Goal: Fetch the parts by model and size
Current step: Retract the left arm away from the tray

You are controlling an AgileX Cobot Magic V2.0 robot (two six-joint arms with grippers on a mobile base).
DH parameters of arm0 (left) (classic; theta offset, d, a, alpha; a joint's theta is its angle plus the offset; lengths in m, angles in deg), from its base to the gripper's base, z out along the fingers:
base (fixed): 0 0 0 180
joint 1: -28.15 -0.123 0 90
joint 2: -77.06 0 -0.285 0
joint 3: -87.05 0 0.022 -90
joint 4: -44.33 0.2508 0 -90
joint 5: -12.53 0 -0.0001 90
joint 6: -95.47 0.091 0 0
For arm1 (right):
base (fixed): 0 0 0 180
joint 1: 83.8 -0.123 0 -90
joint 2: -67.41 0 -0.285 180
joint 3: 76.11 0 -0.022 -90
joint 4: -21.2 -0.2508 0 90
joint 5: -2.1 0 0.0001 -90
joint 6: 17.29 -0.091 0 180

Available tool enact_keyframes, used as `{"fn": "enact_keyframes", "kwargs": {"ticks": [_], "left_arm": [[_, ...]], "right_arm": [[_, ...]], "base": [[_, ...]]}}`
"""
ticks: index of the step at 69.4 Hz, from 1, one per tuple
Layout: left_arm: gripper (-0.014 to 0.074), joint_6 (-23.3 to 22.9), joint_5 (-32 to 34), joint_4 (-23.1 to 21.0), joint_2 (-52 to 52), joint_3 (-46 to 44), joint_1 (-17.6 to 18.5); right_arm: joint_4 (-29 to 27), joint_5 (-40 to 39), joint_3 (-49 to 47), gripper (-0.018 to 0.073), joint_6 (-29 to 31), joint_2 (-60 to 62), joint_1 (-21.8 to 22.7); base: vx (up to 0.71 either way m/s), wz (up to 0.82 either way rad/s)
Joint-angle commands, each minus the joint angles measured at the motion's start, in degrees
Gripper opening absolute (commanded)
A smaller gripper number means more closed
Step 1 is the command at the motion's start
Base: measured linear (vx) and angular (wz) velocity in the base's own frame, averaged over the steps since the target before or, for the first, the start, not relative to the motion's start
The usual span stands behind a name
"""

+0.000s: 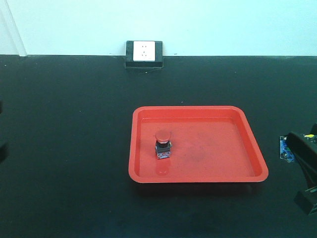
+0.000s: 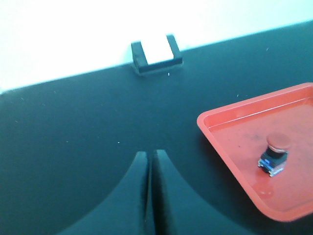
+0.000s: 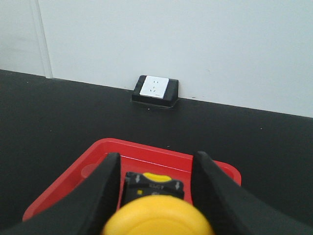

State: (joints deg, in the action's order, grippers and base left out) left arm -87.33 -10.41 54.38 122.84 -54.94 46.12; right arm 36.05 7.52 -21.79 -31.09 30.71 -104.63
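1. Evidently the right hand (image 3: 156, 196) held the yellow-capped switch (image 3: 157, 215): its two dark fingers (image 3: 105, 191) stood on either side of the black body, and the yellow mushroom cap bulged toward the wrist camera, filling the space between them
2. Ahead of and below that hand lay the red tray (image 3: 146, 149); the front view showed the hand (image 1: 303, 163) off the tray's (image 1: 198, 110) right edge and not yet over it, so the switch looked to be in carriage, not set down
3. The left hand (image 2: 149, 196) was pressed together with nothing between its fingers, hovering over the black surface (image 2: 73, 147); the tray (image 2: 220, 122) sat off to its right
4. Farther right of that empty hand, the red-capped switch (image 1: 163, 144) stood upright inside the tray, near the tray's left half, cap up on its black body and blue base
5. Judged by looks, these switches were small, rigid plastic parts, light and not easily crushed; the domed cap was smooth and would slip under a pinch, so the squarer black body beneath the cap was the better place to grip
6. Being top-heavy on a narrow base, one could tip if released tilted
7. A wall socket box (image 1: 144, 53) sat beyond the tray, well ahead of both hands
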Motion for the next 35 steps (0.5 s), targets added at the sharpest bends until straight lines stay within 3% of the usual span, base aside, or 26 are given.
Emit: {"fn": "enact_keyframes", "kwargs": {"ticks": [1, 18, 35], "left_arm": [[-0.0008, 0.1, 4.2, 0.3, -6.1, 2.2, 0.2], [-0.0008, 0.1, 1.1, 0.2, -20.8, 7.6, 0.2], [-0.0008, 0.1, -3.0, 0.4, -27.0, 8.7, 0.2]], "right_arm": [[0.5, -4.5, -1.6, -0.0002, 0.2, -0.6, 0.3], [0.5, -4.7, -1.6, -0.0002, 0.2, -0.6, 0.3], [0.5, -4.7, -1.6, -0.0002, 0.2, -0.6, 0.3]], "base": [[0.0, 0.0], [0.0, 0.0], [0.0, 0.0]]}}
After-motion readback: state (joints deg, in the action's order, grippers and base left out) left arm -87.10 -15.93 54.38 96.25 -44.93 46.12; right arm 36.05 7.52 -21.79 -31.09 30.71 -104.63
